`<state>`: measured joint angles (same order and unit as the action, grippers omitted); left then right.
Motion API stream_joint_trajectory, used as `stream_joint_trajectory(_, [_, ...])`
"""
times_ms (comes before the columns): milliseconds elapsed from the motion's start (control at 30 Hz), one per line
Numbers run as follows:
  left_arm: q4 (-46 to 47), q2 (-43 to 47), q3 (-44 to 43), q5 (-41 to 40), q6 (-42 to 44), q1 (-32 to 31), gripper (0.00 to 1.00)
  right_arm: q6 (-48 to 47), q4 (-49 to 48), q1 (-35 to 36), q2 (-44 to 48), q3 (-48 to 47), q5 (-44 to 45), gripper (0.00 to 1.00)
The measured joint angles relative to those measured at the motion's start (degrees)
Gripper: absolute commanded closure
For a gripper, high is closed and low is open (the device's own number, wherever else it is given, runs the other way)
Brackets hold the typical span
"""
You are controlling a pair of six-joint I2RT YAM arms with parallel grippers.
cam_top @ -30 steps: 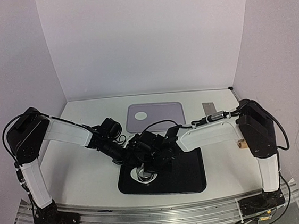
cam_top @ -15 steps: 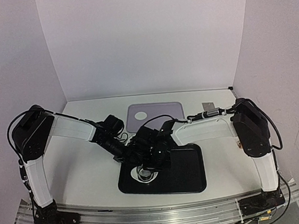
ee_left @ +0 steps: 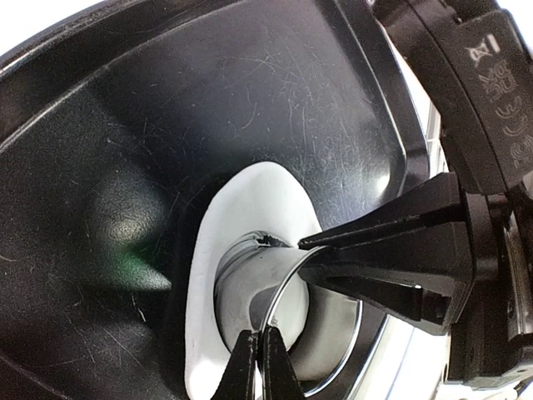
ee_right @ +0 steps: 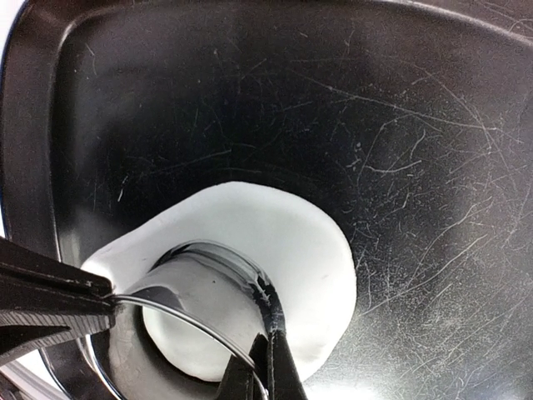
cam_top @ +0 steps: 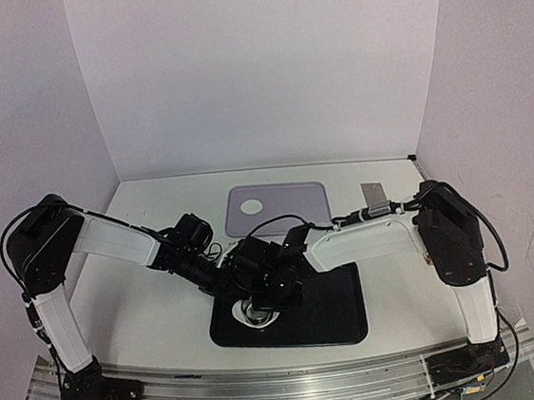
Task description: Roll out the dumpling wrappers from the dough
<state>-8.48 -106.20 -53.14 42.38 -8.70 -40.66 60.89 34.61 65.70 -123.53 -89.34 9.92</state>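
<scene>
On the black tray (ee_right: 416, 125), left fingers (ee_left: 246, 375) and right fingers (ee_right: 281, 379) pinch the steel ring (ee_right: 196, 275), partly hiding dough (ee_right: 308, 250).

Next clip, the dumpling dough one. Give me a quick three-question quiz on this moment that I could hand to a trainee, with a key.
1. True or false: the left pincer and the right pincer are each shut on the rim of the steel ring.
2. How many round wrappers lie on the lavender mat?
3. The steel ring stands on: A) the white dough in the black tray; B) the lavender mat; C) nothing, it is lifted clear.

Key: 1 true; 2 one; 3 A.
</scene>
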Motion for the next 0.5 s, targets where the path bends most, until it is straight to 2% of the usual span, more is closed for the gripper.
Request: stream_joint_trajectory(500, [-0.39, -1.41, -3.34, -1.86, 0.52, 0.11, 1.0, -5.74, 2.08, -2.84, -1.24, -2.58, -0.32, 1.0])
